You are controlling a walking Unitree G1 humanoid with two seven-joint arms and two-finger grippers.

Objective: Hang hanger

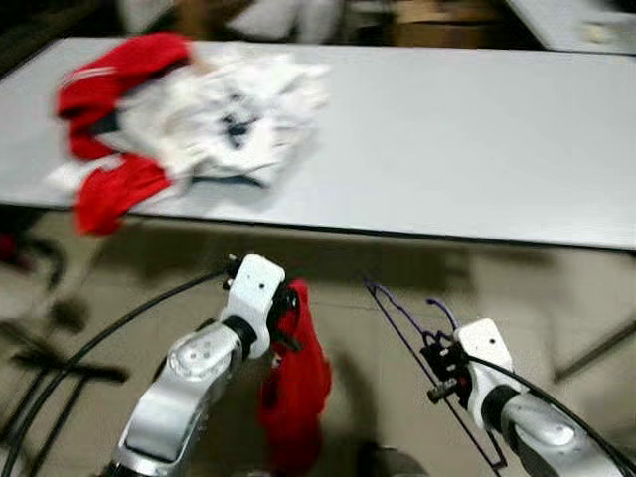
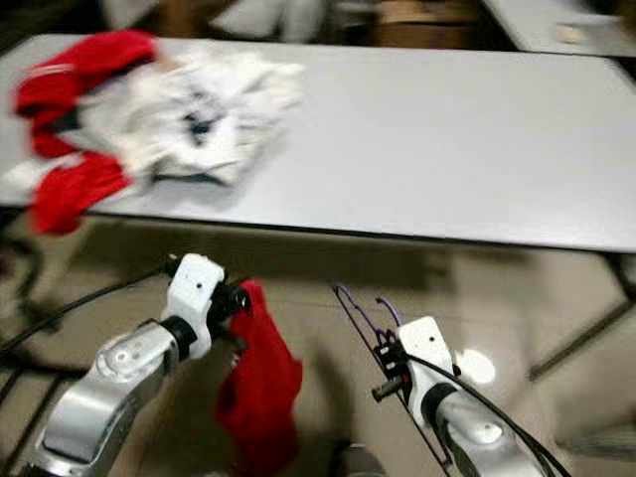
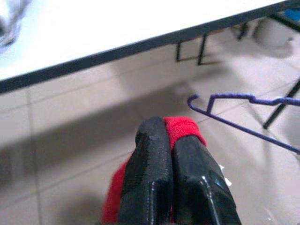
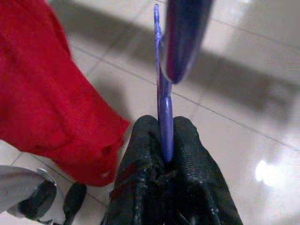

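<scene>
Below the grey table's (image 1: pixel 477 149) near edge: both grippers, over tiled floor.
Right gripper (image 4: pixel 165 154): clamped on thin purple wire hanger (image 1: pixel 402 323), hook outward (ready for hanging, probably).
Left gripper (image 3: pixel 171 150): closed on limp red cloth garment (image 1: pixel 296 393).
Far-left corner: heaped red-and-white clothes (image 1: pixel 179 109).
Room: open floor between arms.

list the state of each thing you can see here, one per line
left gripper: shut on the red cloth
red cloth: hanging limp from the left gripper, below the table edge
right gripper: shut on the hanger
hanger: purple, held in the air, nothing on it
clothes pile: red and white, heaped on the table, partly over its edge
table: grey top, standing in front of the robot
</scene>
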